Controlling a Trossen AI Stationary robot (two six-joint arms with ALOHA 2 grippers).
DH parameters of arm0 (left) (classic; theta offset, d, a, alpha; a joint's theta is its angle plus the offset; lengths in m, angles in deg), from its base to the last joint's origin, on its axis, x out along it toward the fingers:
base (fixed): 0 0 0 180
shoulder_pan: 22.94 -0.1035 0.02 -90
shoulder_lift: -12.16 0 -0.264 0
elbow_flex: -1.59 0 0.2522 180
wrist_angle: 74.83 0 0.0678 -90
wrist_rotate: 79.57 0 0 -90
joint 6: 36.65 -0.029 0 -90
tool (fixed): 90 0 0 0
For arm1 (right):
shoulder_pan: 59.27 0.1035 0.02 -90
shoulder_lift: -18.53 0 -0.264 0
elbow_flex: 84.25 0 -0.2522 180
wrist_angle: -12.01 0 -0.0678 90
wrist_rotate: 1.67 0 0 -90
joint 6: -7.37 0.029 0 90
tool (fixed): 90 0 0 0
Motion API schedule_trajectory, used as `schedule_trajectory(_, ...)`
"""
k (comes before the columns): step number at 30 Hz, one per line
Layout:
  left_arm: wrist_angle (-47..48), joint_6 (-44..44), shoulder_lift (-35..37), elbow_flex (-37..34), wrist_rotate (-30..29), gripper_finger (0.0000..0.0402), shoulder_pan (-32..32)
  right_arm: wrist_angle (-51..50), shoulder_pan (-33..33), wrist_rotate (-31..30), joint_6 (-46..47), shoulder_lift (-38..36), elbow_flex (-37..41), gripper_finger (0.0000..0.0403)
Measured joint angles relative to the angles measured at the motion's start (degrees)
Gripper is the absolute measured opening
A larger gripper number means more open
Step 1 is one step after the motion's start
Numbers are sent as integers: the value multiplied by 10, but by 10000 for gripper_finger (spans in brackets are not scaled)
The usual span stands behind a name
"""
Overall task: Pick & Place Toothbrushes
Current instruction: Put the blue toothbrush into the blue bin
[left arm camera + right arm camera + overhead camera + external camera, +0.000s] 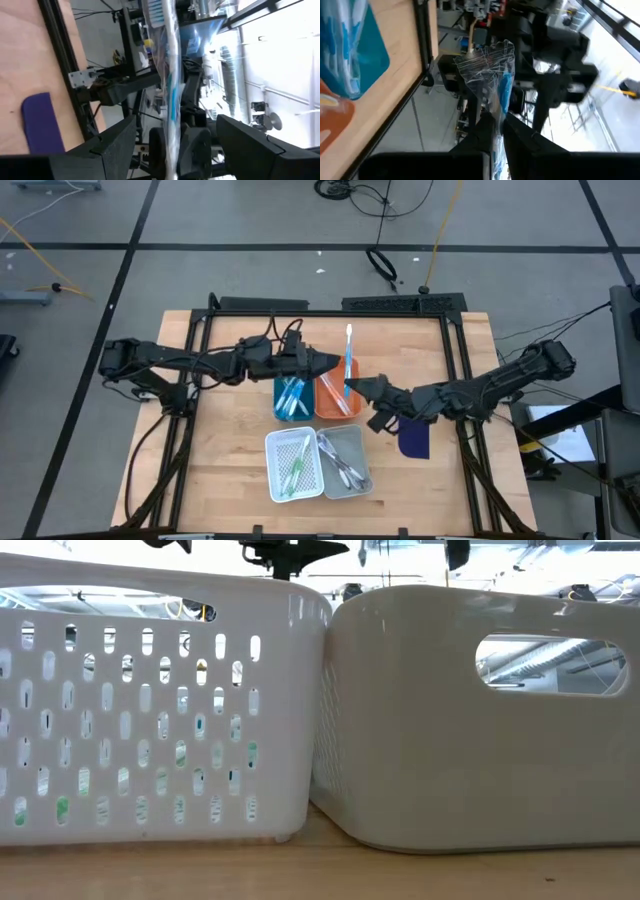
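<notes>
Right end effector pinches wrapped blue toothbrush above orange tray, near tabletop's far edge; long axis points toward that edge. Left end effector, fingers spread, just beside brush, nearer for handover.

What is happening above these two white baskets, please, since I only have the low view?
Observer: The right gripper is shut on a blue toothbrush in clear wrapping, held above the orange tray.
Operator: Where is the left gripper?
Observer: The left gripper is open, just beside that toothbrush, above the blue tray.
Operator: Are those trays filled?
Observer: Both hold toothbrushes already; the blue tray has light blue and white ones.
Operator: Anything else nearby?
Observer: A dark blue pad lies under the right arm.
</notes>
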Motion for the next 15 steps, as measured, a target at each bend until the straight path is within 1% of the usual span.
schedule_trajectory(5,9,-3,0,0,1,273,-5,1,0,0,-39,38,-16,14)
schedule_trajectory(8,31,-4,0,0,1,273,-7,1,-2,1,-52,60,-28,14)
schedule_trajectory(13,31,-10,0,0,4,273,-7,0,-6,31,-56,89,-47,14)
schedule_trajectory(15,37,-10,0,0,7,273,-7,1,-10,34,-58,102,-57,14)
